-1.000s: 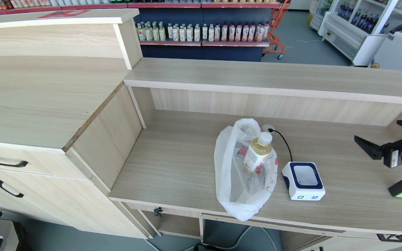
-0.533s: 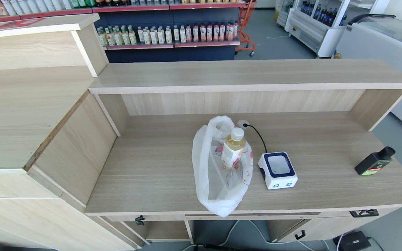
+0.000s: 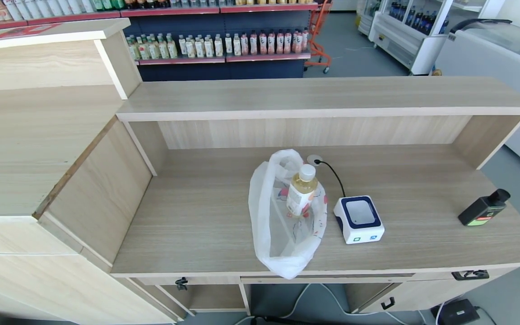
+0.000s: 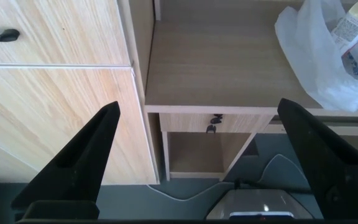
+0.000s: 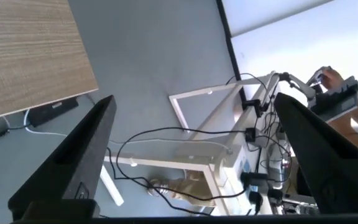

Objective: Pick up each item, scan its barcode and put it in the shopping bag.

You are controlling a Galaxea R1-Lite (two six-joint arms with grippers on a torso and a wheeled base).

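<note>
right gripper [image 5: 194,98] and left gripper [image 4: 197,104] gaped wide, empty. dark bottle [image 3: 483,208] stood at head view's right, well apart from scanner [image 3: 359,220]; best gripped across its body, its perhaps-barcoded label left clear.

A white-capped tea bottle [image 3: 302,192] stood upright inside the open white bag [image 3: 260,216]. The white scanner [image 3: 359,219] sat just beside the bag. A black bottle [image 3: 483,208] stood upright, well apart to the right.

Wooden worktop [image 3: 206,225] with drawers [image 3: 16,237] at left; behind, shelves [image 3: 224,58] of bottles and an orange cart [image 3: 319,38].
</note>
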